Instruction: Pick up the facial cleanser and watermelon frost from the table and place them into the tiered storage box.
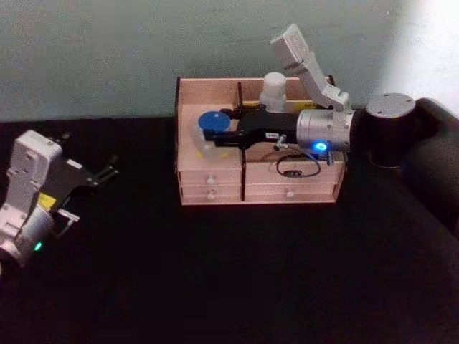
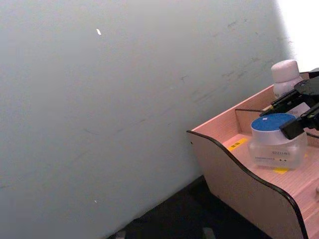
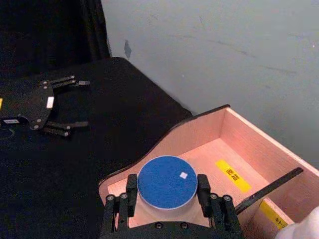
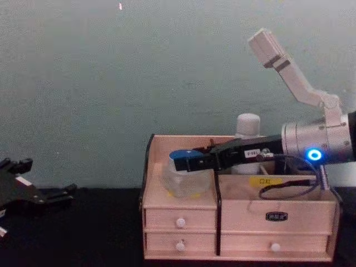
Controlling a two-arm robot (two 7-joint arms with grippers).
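Two claws | right claw (image 3: 167, 183) releases squat clear blue-lidded jar (image 1: 213, 121) inside pale pink wooden tiered box (image 1: 215, 175) | left claw (image 3: 77, 103) spread open, idle.

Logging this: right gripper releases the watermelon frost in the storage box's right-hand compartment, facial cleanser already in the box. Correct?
No: the head view shows the right gripper releasing the watermelon frost in the tiered storage box's left compartment, the facial cleanser already in the box. The left gripper is open, far left.

Watermelon frost (image 1: 212, 122) in tiered storage box (image 1: 208, 92)
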